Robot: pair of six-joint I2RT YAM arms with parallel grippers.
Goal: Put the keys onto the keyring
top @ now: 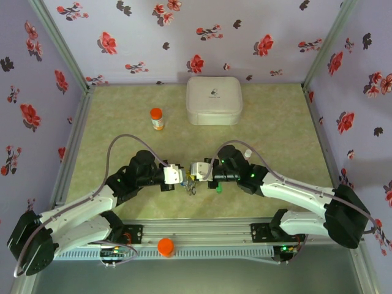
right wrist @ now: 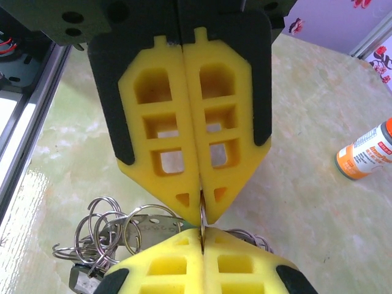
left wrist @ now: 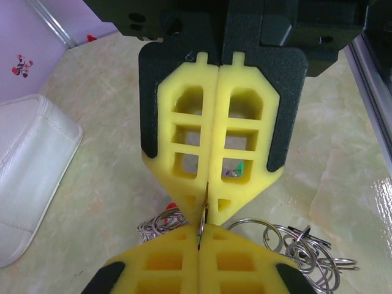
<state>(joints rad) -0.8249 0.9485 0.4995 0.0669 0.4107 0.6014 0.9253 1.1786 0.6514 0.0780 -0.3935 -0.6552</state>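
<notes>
Overhead, reading from the left, an orange-capped bottle [top: 157,119] stands upright on the pale green bench [top: 282,122], well behind the arms. An orange knob [top: 166,246] sits on the rail at the near edge.

The left tool [left wrist: 206,205] points toward the middle of the bench, its yellow pads clenched flat against each other along their whole length. At the very tip they pinch a thin strip of wire, seen edge-on, that belongs to the keyring [left wrist: 203,215].

Just below that spot in the overhead view is the bunch of keys [top: 192,187]; whether it rests on the bench or hangs clear of it cannot be told. From the left wrist, silver loops fan out on both sides of the tips. From the right wrist, a flat silver key lies among the loops to the left of the tips.

The right tool [right wrist: 201,205] meets the left one tip to tip from the opposite side. It too is clenched, gripping the same wire.

Behind them and slightly to the right, a white soft case [top: 214,100] sits near the back wall. A green-tagged key [top: 218,189] lies alone on the bench, just beside the right wrist on its near side and apart from the bunch. Farther right, a small white cap [top: 248,153] sits close by the right arm.
</notes>
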